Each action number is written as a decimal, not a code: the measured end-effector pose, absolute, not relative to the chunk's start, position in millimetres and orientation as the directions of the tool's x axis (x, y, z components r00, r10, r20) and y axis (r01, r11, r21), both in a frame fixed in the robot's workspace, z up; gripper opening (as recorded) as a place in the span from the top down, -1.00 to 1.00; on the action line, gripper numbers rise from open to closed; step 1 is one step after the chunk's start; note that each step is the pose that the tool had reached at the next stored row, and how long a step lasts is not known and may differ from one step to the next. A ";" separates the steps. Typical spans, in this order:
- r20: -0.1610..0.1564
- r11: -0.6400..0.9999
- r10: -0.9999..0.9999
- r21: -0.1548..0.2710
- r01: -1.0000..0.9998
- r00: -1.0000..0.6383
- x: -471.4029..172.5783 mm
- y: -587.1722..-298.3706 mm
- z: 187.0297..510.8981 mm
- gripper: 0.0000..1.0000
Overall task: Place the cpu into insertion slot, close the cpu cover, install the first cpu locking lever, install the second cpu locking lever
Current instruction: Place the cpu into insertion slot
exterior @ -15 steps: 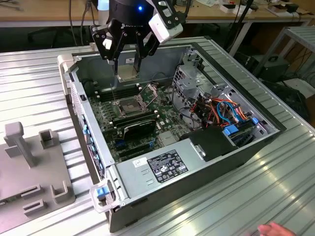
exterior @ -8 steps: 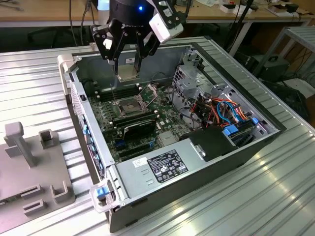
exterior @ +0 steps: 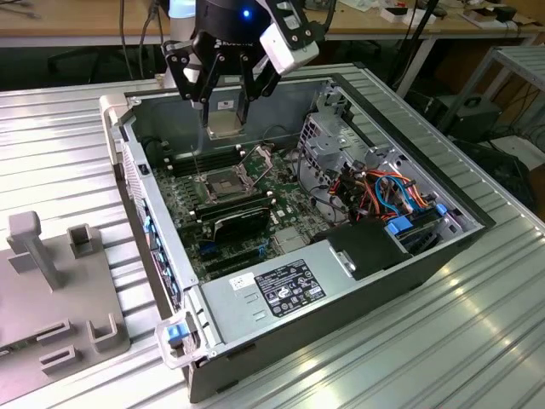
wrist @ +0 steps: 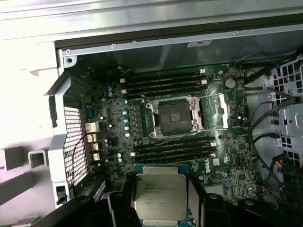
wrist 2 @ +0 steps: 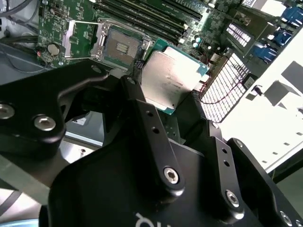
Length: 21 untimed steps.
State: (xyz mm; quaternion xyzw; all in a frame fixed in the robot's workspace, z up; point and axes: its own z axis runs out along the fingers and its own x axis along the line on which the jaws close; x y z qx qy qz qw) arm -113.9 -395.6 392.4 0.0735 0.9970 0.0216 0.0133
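Observation:
My gripper (exterior: 223, 109) hangs over the open computer case (exterior: 162, 256), shut on the cpu (exterior: 223, 124), a flat silver square with a green rim. Both wrist views show the cpu (wrist 2: 173, 78) (wrist: 160, 196) clamped between the two black fingers (wrist 2: 135, 97). The chip is in the air, above and behind the insertion slot (exterior: 223, 182), not touching it. That slot (wrist: 174, 115) (wrist 2: 120, 47) is a bare square black socket with its pin field exposed. The cpu cover (wrist: 210, 112) (wrist 2: 80, 38) (exterior: 258, 162) is swung open beside the socket. A thin wire lever (exterior: 197, 166) stands raised next to it.
Long black memory slots (wrist: 163, 82) flank the socket on two sides. In the case's front sits a grey labelled power-supply box (exterior: 289, 285), with a drive cage (exterior: 332, 136) and coloured cables (exterior: 387, 187) on the exterior view's right. A grey fixture (exterior: 51, 290) lies on the ribbed table.

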 end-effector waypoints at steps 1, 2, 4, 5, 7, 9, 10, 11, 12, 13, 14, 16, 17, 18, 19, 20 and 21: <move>-0.023 0.986 0.161 0.045 0.159 -0.987 -113.4 -395.5 392.2 -0.07; -0.023 0.985 0.168 0.045 0.167 -0.986 -113.0 -395.5 392.1 -0.07; -0.023 0.982 0.186 0.045 0.185 -0.982 -112.2 -395.4 391.7 -0.07; -0.023 0.980 0.196 0.044 0.195 -0.980 -111.5 -395.3 391.7 -0.07; -0.024 0.977 0.212 0.042 0.211 -0.977 -111.3 -395.4 391.6 -0.07; -0.024 0.971 0.236 0.042 0.235 -0.971 -111.0 -395.2 391.2 -0.07; -0.024 0.967 0.253 0.042 0.252 -0.967 -110.8 -395.2 391.2 -0.07; -0.024 0.963 0.266 0.042 0.264 -0.964 -110.8 -394.9 391.1 -0.07; -0.024 0.961 0.276 0.042 0.275 -0.961 -110.8 -394.7 391.1 -0.07; -0.024 0.959 0.283 0.042 0.281 -0.959 -110.8 -394.6 391.1 -0.07; -0.024 0.957 0.288 0.042 0.287 -0.957 -110.8 -394.5 391.1 -0.07; -0.024 0.953 0.301 0.042 0.300 -0.953 -110.7 -394.3 391.0 -0.07; -0.024 0.952 0.306 0.042 0.305 -0.952 -110.7 -394.2 391.0 -0.07; -0.024 0.949 0.313 0.042 0.312 -0.950 -110.7 -394.1 391.0 -0.07; -0.024 0.948 0.317 0.042 0.316 -0.948 -110.7 -394.0 390.9 -0.07; -0.024 0.945 0.325 0.042 0.324 -0.945 -110.7 -393.8 390.9 -0.07; -0.024 0.944 0.328 0.042 0.327 -0.944 -110.7 -393.8 390.9 -0.07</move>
